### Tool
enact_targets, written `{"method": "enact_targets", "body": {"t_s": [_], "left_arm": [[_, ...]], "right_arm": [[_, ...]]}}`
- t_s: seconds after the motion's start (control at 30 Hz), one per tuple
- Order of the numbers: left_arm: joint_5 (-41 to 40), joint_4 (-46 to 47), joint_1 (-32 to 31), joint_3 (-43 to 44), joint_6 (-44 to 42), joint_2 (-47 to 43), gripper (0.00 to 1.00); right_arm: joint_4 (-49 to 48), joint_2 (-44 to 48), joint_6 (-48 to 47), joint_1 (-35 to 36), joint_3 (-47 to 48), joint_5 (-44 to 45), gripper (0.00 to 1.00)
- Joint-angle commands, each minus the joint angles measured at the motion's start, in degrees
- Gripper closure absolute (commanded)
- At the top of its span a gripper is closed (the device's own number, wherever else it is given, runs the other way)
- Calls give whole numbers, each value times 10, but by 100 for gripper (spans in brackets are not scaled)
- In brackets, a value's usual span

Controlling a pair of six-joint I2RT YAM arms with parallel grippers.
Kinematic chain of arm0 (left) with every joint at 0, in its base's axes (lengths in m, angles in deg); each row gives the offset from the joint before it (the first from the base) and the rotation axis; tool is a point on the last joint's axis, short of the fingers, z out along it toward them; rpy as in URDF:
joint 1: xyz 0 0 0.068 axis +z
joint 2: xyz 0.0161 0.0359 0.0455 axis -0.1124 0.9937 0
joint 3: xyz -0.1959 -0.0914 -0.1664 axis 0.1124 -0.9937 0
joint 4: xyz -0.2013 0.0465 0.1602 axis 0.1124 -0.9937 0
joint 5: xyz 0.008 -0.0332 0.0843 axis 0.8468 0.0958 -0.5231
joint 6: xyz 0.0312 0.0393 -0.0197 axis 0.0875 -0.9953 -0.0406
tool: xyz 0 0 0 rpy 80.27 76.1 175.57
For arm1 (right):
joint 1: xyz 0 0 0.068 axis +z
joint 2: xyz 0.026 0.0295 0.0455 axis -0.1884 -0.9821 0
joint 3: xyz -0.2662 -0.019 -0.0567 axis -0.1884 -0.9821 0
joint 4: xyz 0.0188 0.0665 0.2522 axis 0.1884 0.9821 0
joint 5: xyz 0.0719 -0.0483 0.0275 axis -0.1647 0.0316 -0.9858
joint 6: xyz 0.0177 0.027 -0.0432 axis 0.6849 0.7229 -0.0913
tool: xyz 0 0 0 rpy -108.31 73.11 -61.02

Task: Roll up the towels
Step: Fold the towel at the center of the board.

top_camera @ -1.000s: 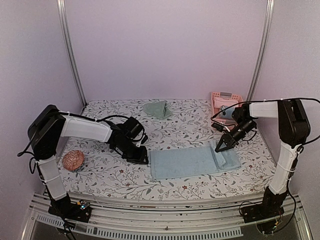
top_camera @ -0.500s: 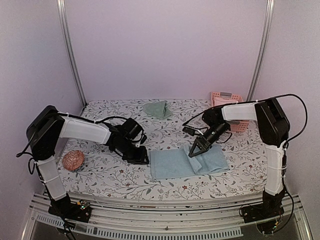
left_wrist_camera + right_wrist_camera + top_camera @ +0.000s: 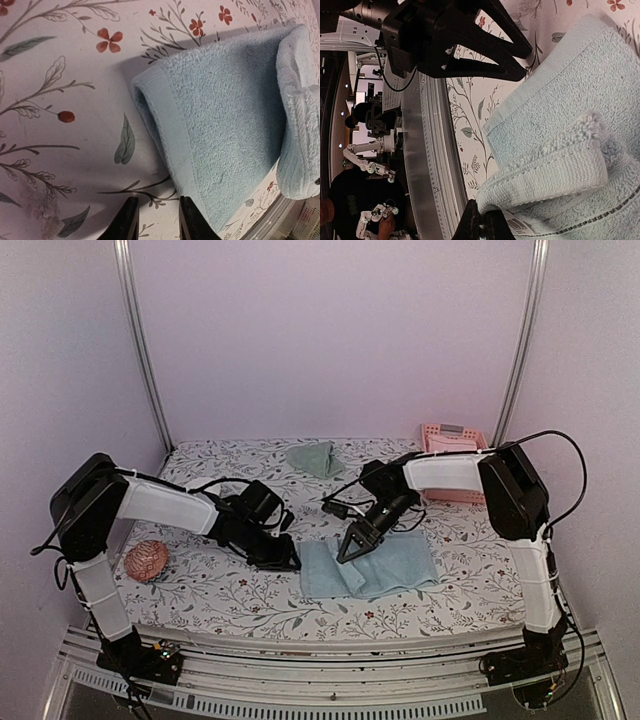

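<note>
The light blue towel [image 3: 385,565] lies on the flowered cloth in the middle, its right end folded back over itself toward the left. My right gripper [image 3: 347,552] is shut on that lifted end; the right wrist view shows the hem and white label [image 3: 580,231] pinched at the fingertips [image 3: 482,220]. My left gripper [image 3: 291,563] sits low at the towel's left edge, open, with bare cloth between its fingers [image 3: 156,222]. The towel's hem [image 3: 170,145] runs right beside one finger. The sage-green towel [image 3: 315,457] lies crumpled at the back.
A pink slatted basket [image 3: 452,445] stands at the back right, behind the right arm. A reddish patterned ball [image 3: 146,561] rests near the left arm's base. The metal rail [image 3: 330,665] runs along the table's near edge.
My right gripper has carried the blue towel's right end leftward across the towel, so it now lies folded much shorter. The left gripper's jaws have narrowed a little and stayed at the left edge.
</note>
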Motion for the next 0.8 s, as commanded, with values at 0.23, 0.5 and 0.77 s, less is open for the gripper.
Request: {"method": "enact_targets", "body": {"t_s": [0.23, 0.5, 0.77], "left_arm": [[25, 12, -12, -49, 24, 17, 72], [31, 24, -12, -54, 30, 22, 74], [32, 25, -12, -60, 30, 22, 75]], "right_arm": [[-83, -41, 111, 36, 57, 37, 98], [-115, -48, 167, 37, 67, 26, 98], [-130, -47, 184, 42, 75, 45, 97]]}}
